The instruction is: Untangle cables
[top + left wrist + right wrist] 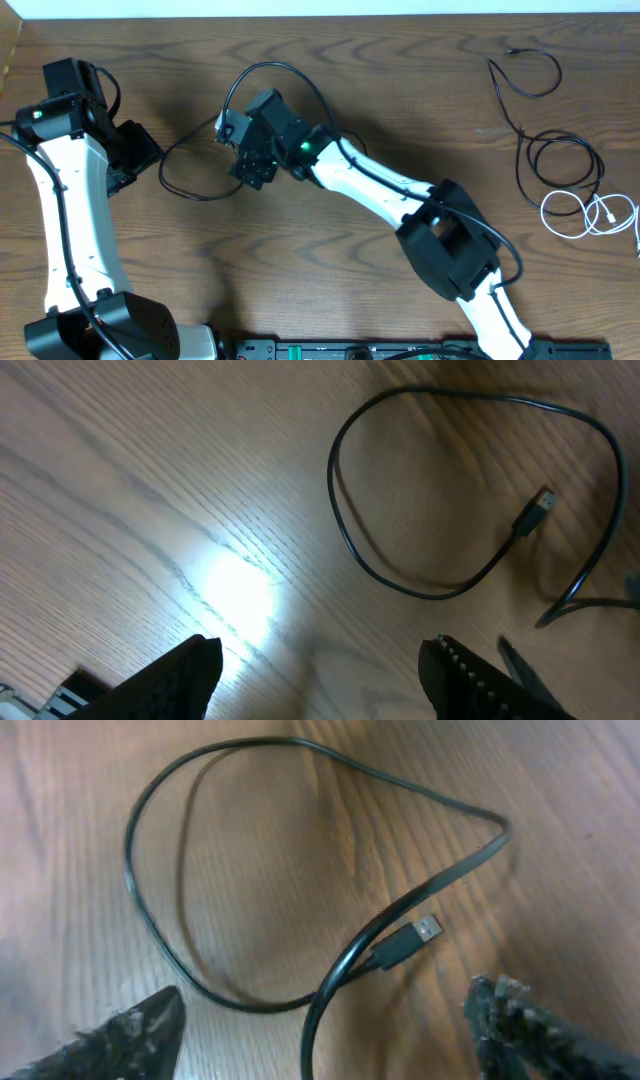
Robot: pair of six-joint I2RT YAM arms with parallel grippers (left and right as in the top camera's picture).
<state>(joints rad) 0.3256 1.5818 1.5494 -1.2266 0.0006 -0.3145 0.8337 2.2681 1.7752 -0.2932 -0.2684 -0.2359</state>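
A thin black cable [185,192] with a USB plug lies in a loop on the wooden table between my two grippers. In the right wrist view the loop [135,890] and its plug [420,933] lie just ahead, and the cord runs down between the open fingers of my right gripper [320,1030]. My left gripper [320,670] is open and empty over bare wood, with the same loop [400,582] and plug [537,510] ahead of it. At the far right, another black cord [565,140] coils and overlaps the white cable [585,215].
The right arm [380,190] stretches diagonally across the middle of the table [350,50]. The left arm [70,200] stands along the left side. A thicker black wire [275,68] arcs above the right gripper [250,165]. The left gripper [135,160] is near the loop's left end.
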